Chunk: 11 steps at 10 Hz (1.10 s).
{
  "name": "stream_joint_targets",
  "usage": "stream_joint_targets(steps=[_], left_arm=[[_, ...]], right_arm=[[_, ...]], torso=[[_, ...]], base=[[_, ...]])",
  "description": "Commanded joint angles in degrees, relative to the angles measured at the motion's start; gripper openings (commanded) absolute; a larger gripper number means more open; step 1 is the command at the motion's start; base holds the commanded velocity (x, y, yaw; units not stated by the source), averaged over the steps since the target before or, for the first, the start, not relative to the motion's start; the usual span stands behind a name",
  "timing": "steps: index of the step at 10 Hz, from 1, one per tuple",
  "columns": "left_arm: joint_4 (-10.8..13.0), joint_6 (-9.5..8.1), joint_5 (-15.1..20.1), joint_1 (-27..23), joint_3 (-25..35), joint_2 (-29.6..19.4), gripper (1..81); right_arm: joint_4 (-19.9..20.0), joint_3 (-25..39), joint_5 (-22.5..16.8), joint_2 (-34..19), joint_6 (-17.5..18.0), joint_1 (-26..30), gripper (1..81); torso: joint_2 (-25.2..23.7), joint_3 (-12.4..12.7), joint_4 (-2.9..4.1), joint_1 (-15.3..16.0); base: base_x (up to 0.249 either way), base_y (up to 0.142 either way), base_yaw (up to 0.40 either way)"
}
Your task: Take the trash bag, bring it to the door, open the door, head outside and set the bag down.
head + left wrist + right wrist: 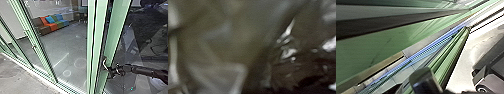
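Door handle [104,64] sits at four o'clock in the head view, with the right gripper [110,71] right at it; I cannot tell the state of either pair of jaws. Crinkled dark plastic, probably the trash bag [289,52], is near the left wrist camera. Best make sure of a firm hold, then move the green door frame [119,23] slowly, keeping the plastic clear of its edge.

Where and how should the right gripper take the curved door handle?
At mid-curve, I'd say: the handle is a slim, bowed, shiny piece running roughly upright along the green door frame. Come from the head view's right, where the right gripper is, and close across it.
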Motion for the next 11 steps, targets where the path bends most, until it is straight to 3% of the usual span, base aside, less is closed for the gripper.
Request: stream_joint_targets(steps=[1,11], left_arm=[[-0.26,0.31,4.97,-0.33,0.58,-0.57,1.0],[-0.17,0.40,4.97,0.02,0.49,-0.40,1.0]], right_arm=[[1.02,-1.74,-3.13,-6.24,-2.31,17.26,81.1],[0.85,2.40,-3.13,-19.25,-2.48,23.68,81.1]], torso=[[0.00,0.00,0.00,0.00],[0.24,-0.13,0.00,0.41]], base=[[0.116,0.000,0.000],[0.000,0.000,0.000]])
